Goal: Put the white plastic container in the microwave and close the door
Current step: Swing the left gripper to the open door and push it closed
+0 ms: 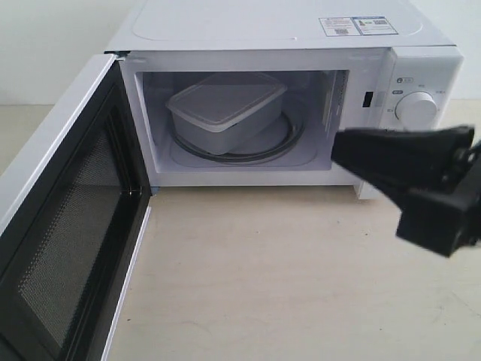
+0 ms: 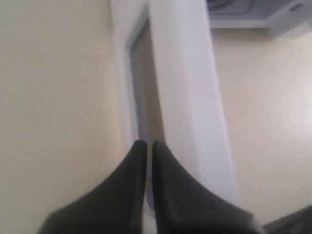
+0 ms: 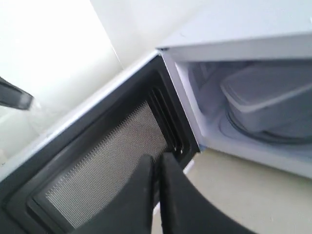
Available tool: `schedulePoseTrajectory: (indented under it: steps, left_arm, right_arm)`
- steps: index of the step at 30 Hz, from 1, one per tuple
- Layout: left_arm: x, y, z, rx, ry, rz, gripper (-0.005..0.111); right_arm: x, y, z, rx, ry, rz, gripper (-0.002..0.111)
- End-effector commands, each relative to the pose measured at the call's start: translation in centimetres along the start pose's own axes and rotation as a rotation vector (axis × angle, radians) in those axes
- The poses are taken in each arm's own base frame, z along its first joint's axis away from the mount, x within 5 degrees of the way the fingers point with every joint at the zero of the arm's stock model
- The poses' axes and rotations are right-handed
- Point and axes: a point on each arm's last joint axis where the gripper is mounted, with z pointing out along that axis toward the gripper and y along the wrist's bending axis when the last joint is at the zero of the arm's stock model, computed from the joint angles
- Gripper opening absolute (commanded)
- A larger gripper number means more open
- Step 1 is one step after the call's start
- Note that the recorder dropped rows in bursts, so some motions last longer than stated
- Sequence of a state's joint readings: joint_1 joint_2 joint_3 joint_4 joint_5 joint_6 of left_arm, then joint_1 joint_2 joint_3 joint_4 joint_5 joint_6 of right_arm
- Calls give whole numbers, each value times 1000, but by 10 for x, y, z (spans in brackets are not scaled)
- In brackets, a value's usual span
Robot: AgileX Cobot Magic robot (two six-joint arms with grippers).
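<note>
The white plastic container [image 1: 224, 107] lies with its lid on, on the glass turntable inside the microwave [image 1: 285, 30]. It also shows in the right wrist view, the container [image 3: 273, 95] deep in the cavity. The door [image 1: 68, 226] is swung wide open to the left, black inner face and mesh window toward the room. My right gripper [image 1: 338, 147] hovers shut and empty in front of the microwave's control panel, pointing left; the right gripper [image 3: 157, 160] faces the door's mesh [image 3: 107, 161]. My left gripper [image 2: 146, 145] is shut, right by the door's white outer edge [image 2: 185, 97]; the exterior view does not show it.
The microwave stands on a beige tabletop [image 1: 285, 286]. A round knob [image 1: 415, 109] sits on the control panel behind my right gripper. Sticker labels [image 1: 357, 26] lie on the microwave's top. A pale wall rises behind.
</note>
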State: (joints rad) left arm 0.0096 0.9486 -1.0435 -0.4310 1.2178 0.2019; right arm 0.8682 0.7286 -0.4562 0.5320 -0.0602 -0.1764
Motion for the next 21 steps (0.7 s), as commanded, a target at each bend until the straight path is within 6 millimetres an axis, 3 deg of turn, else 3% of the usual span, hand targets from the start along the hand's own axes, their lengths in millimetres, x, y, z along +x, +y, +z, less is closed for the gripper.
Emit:
schedulePoseTrajectory:
  steps: [1, 8, 21]
  left_arm:
    - [7, -7, 12, 132, 23, 78, 4]
    - [24, 9, 29, 31, 128, 85, 4]
    - [32, -6, 69, 223, 280, 165, 4]
  right_arm:
    - [-29, 16, -10, -70, -24, -98, 0]
    - [-48, 28, -19, -123, -7, -126, 0]
    - [-62, 35, -24, -146, -33, -98, 0]
